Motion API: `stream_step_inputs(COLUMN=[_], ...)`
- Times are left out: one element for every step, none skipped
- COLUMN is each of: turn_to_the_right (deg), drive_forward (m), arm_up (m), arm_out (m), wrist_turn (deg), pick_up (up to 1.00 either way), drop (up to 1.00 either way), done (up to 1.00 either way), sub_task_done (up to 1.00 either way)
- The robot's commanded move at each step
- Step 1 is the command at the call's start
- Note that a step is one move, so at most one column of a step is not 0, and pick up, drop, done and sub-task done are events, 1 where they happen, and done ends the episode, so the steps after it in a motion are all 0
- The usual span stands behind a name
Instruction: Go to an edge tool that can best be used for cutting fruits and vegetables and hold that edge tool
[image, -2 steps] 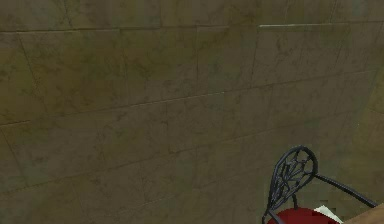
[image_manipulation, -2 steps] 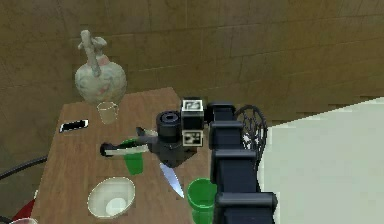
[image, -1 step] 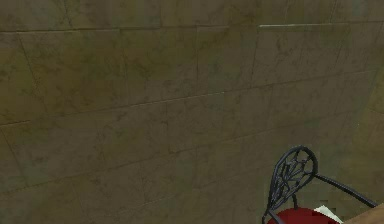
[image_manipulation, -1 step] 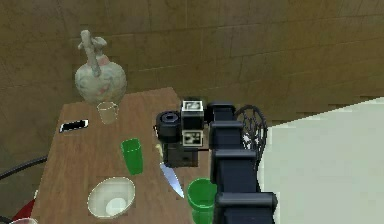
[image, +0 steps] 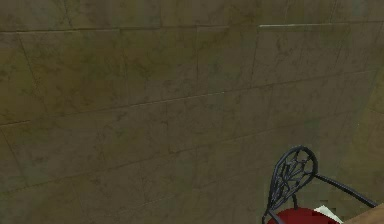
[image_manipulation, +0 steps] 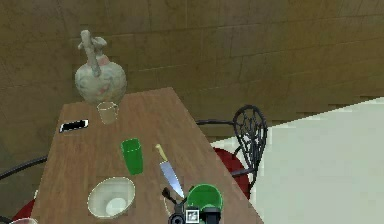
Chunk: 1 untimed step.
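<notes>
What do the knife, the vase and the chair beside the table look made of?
Knife: pale shiny blade, likely steel; yellow handle, perhaps plastic. Vase: mottled cream, matte, probably ceramic or stone. Chair: thin dark scrolled back, looks like wrought metal; red seat, maybe a cushion.

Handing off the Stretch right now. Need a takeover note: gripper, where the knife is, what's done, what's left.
The gripper is low in the arm side view, at the blade end of the knife. I cannot tell whether it holds anything.
The knife lies flat on the wooden table, yellow-green handle pointing away, right of the green cup and the pale bowl.
Done: the robot stands at the table with the arm out by the knife.
Left: lift the knife clear of the table and confirm the hold.
</notes>
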Motion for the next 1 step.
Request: stream_step_inputs(turn_to_the_right=[0.0], drive_forward=[0.0], arm_up=[0.0], arm_out=[0.0], wrist_turn=[0.0], pick_up=[1.0], drop=[0.0], done=[0.0], sub_task_done=[0.0])
